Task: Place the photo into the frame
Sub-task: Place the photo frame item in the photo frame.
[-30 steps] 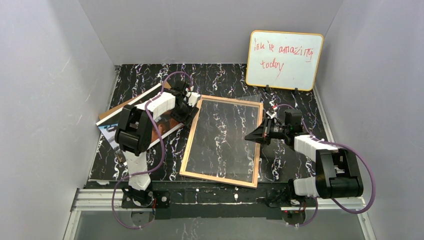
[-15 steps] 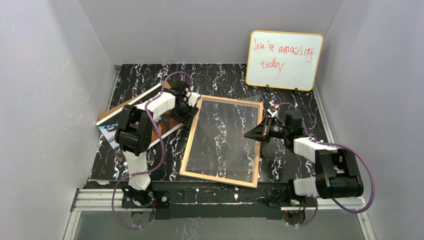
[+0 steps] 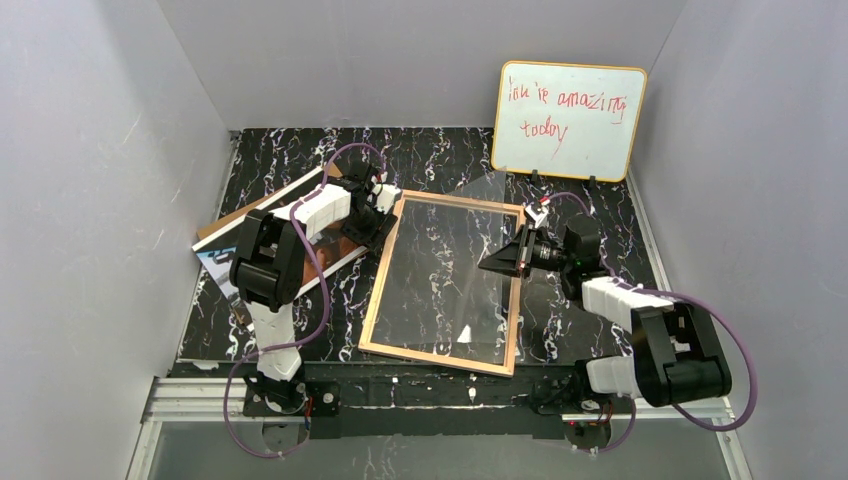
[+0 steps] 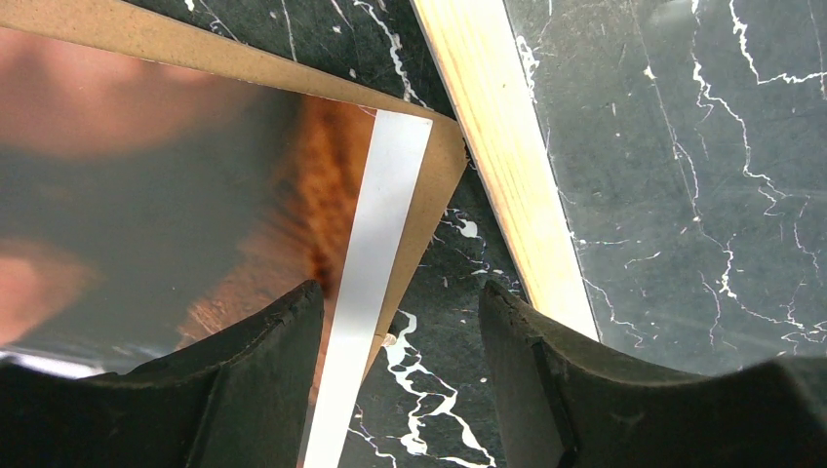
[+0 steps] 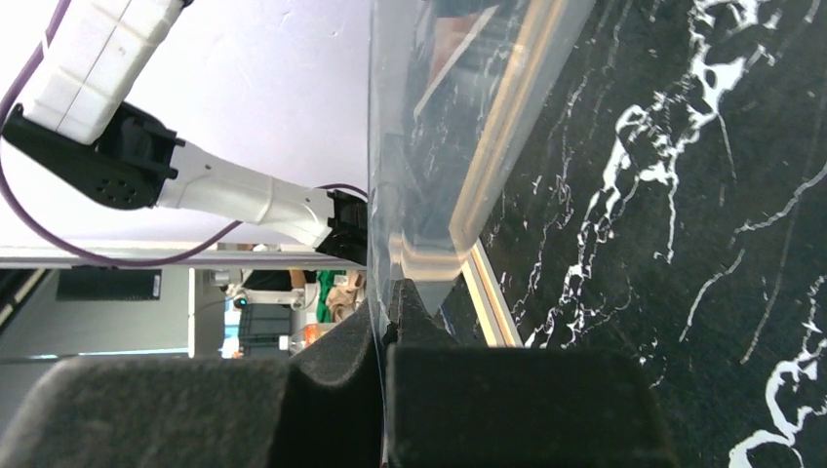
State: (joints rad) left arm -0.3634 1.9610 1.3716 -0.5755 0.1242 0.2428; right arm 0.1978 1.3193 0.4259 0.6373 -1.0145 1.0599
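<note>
The frame (image 3: 381,275) lies flat mid-table, tan wood side up. My right gripper (image 3: 492,265) is shut on the right edge of the clear pane (image 3: 470,270) and holds that edge raised above the frame. In the right wrist view the pane (image 5: 429,146) runs upward from the pinched gripper (image 5: 385,302), beside the frame's rail (image 5: 492,292). The photo (image 3: 335,250) rests on a brown backing board (image 3: 225,228) left of the frame. My left gripper (image 4: 395,322) is open low over the photo's white-bordered corner (image 4: 380,214), one finger above the photo (image 4: 195,195), the other above bare table next to the frame's rail (image 4: 507,166).
An orange-rimmed whiteboard (image 3: 568,120) with red writing stands at the back right. Grey walls close in the black marble table (image 3: 590,200) on three sides. The backing board (image 4: 429,195) sticks out past the photo's corner toward the frame.
My right gripper has risen and shifted left and back with the pane's edge, tilting the pane steeper. The left arm and the photo have not moved.
</note>
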